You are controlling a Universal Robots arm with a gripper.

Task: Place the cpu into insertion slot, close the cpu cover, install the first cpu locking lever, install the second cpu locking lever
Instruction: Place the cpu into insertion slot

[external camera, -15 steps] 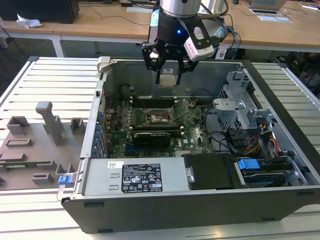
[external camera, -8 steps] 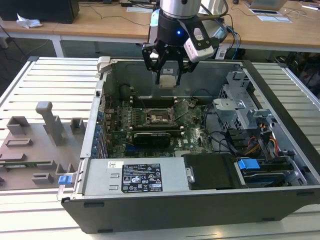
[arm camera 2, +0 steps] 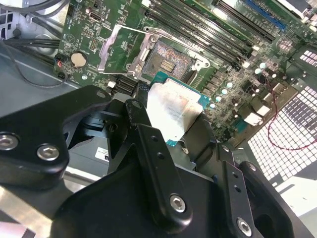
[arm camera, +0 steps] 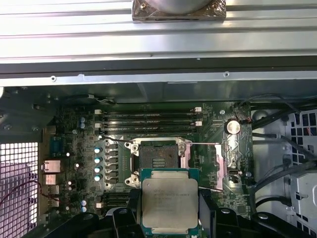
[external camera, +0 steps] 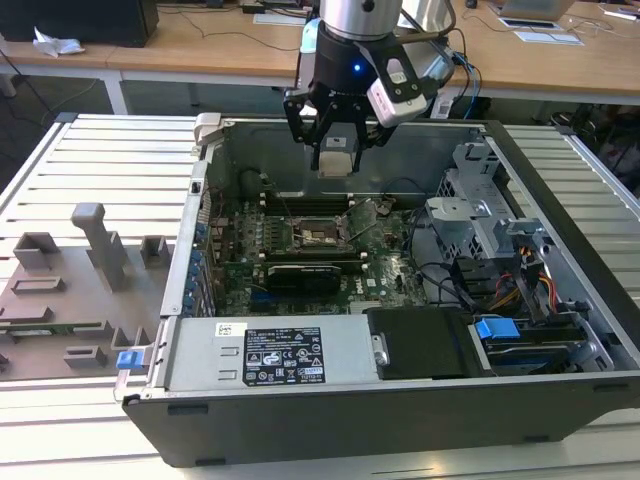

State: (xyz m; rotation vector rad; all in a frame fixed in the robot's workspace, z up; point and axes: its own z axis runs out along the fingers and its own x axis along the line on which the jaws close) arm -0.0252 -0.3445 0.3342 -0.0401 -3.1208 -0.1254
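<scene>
The gripper (external camera: 336, 158) hangs in the upper middle of the exterior view, above the rear wall of the open computer case (external camera: 330, 425). Its black fingers (arm camera 2: 144, 130) are closed on two opposite edges of the chip (arm camera 2: 173, 111). The chip is held in the air with its silver face turned to both wrist cameras, well clear of the green board (external camera: 235, 250) below.

The socket (arm camera: 158, 158) lies bare in the middle of the board with its dark centre showing. Its cover (arm camera 2: 123, 49) is swung open and rests tilted to one side. Thin wire levers (arm camera: 205, 144) reach out from the socket's corners. Long black memory slots (arm camera: 148, 118) run along one side of the socket. A round coin battery (arm camera: 232, 127) sits near the cover, and a row of small capacitors (arm camera: 98, 163) stands on the opposite side.

In the exterior view, a grey power supply box (external camera: 270, 358) fills the lower front of the case. A black box (external camera: 420, 345) with a blue tab (external camera: 497, 328) lies toward the exterior view's right. A metal drive cage (external camera: 475, 215) and bundled cables (external camera: 530, 285) crowd that same side. The space straight above the socket is open, bounded by the case walls.

The case rests on a slatted metal table (external camera: 110, 160). Grey plastic holders (external camera: 100, 245) stand on the table at the exterior view's left. Wooden desks (external camera: 180, 45) cross the top of the frame.
</scene>
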